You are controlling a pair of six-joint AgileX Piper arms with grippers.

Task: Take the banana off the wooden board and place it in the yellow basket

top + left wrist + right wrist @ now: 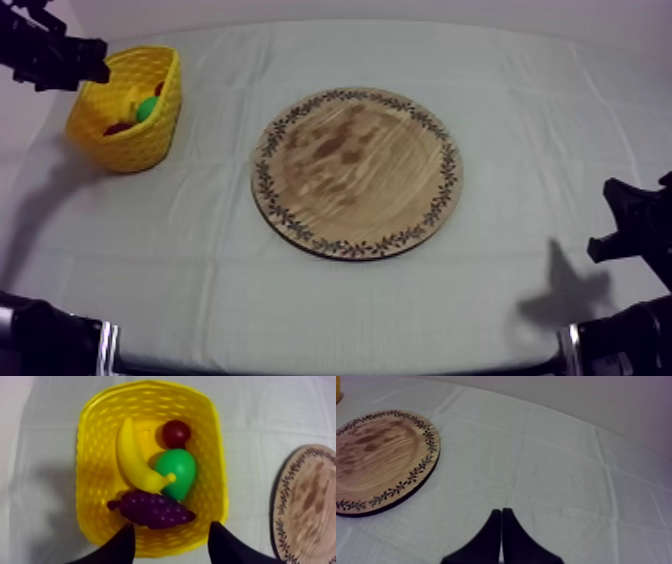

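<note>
The banana (135,458) lies inside the yellow basket (215,451), beside a green pear (179,471), a small red fruit (176,432) and a purple bunch of grapes (152,509). My left gripper (171,543) hovers above the basket, open, with nothing between its fingers. From above, the basket (130,135) stands at the table's far left with my left gripper (85,60) over its rim. The round wooden board (356,170) is bare. My right gripper (501,526) is shut on nothing, low over the cloth to the right of the board (381,456).
Grey-white cloth covers the table. Open cloth stretches between the basket and the board, and to the right of the board. My right arm (635,225) rests at the right edge.
</note>
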